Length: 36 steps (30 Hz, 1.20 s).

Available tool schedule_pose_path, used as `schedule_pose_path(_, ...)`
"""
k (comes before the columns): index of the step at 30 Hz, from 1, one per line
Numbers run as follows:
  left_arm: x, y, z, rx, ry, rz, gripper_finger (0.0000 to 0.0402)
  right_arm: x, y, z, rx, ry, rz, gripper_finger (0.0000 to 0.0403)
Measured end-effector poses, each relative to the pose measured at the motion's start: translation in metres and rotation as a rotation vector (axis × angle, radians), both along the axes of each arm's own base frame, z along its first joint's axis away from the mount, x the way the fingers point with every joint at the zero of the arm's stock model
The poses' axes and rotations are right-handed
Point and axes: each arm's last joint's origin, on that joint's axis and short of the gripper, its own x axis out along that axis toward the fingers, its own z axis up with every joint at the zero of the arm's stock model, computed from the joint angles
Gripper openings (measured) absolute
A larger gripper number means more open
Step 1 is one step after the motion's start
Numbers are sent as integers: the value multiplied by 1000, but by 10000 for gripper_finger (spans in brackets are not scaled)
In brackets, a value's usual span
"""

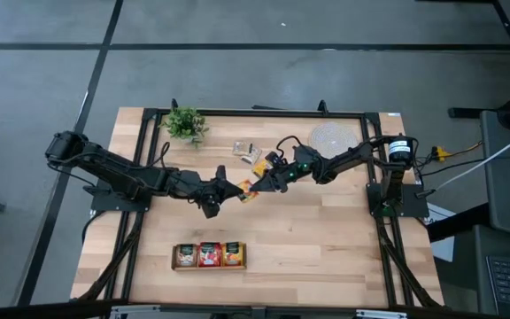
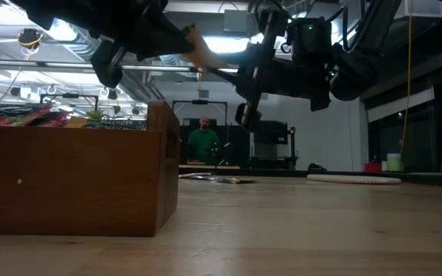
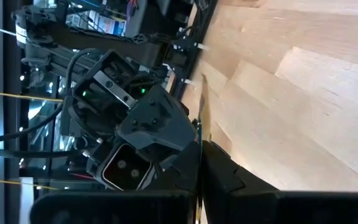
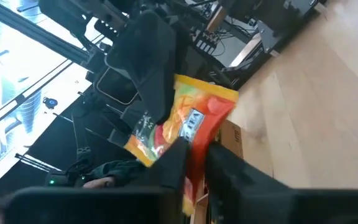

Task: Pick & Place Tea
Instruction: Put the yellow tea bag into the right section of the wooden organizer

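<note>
Sachet point(image 4: 185, 124) pinched between both clenched grippers, left point(image 1: 229, 189) and right point(image 1: 261, 184); print half hidden

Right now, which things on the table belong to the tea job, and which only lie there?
Belong to the job:
- tea sachet held between left gripper and right gripper
- loose sachets
- wooden tray

Only lying there:
- small plant
- round woven mat

You get one overhead view of the whole table point(image 1: 326, 239), one level across its top, two close wrist views facing each other mid-table.
</note>
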Motion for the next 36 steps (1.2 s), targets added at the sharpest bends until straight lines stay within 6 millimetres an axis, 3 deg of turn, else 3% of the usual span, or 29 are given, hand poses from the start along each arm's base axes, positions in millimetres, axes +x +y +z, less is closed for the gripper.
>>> schedule_pose_path(4,0,-1,0,-32,-2,9,12,0,0,0,-29,-14,2,16)
schedule_pose_path(10,-1,0,-2,-157,-4,84,30,0,0,0,-35,-14,1,39)
schedule_pose_path(15,-2,1,-5,-275,11,132,62,0,0,-1,-50,-15,4,16)
schedule_pose_path(23,-5,4,-12,-523,17,319,123,0,0,-5,-85,13,9,33)
schedule_pose_path(27,-8,5,-17,-642,45,375,149,0,0,-8,-112,29,11,16)
schedule_pose_path(36,-12,28,-15,-1125,-22,588,168,-1,1,-17,-183,81,19,19)
